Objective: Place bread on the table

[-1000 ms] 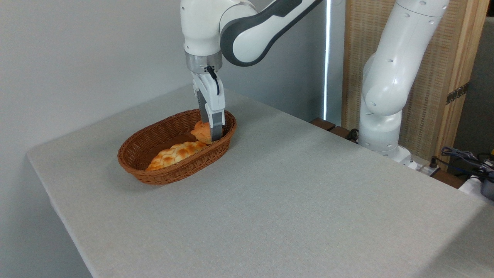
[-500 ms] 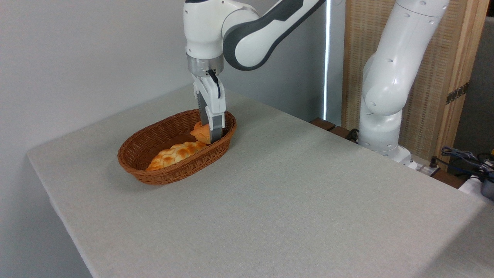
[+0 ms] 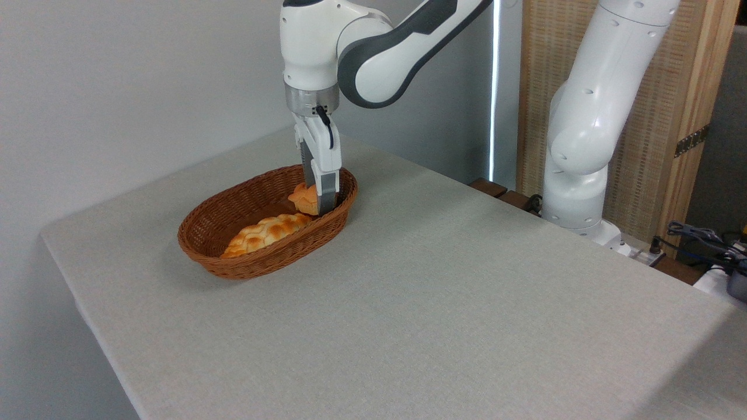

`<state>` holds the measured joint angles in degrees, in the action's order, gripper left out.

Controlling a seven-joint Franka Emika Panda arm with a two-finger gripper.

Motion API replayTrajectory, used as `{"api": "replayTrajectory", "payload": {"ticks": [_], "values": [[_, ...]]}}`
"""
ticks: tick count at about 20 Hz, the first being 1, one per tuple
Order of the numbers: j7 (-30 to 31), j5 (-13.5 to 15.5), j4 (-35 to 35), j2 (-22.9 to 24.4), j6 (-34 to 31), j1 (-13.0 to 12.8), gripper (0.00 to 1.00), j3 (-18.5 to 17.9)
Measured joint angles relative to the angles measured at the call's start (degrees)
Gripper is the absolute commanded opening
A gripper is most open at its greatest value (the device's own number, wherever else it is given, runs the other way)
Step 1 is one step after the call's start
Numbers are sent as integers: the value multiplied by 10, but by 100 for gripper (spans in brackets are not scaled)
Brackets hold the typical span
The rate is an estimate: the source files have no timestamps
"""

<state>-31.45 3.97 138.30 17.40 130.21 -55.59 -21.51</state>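
Basket (image 3: 233,233) of brown wicker, oval, sits toward the far left of a grey counter (image 3: 443,303). A white robot arm (image 3: 373,52) reaches down into its right end. The end effector (image 3: 318,201) is starting to close around the bun (image 3: 304,199), a small orange roll, within the basket by the right rim. A long braided loaf (image 3: 265,231) lies in the basket just left of the bun.

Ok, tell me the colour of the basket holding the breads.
The oval wicker basket is reddish brown, woven all over; the fixed camera view shows it plainly.
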Motion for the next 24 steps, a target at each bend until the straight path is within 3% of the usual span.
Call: {"api": "replayTrajectory", "payload": {"ticks": [2,12,24], "values": [[0,0,0,0,0,0,42,0],[0,0,0,0,0,0,36,0],[0,0,0,0,0,-1,34,0]]}}
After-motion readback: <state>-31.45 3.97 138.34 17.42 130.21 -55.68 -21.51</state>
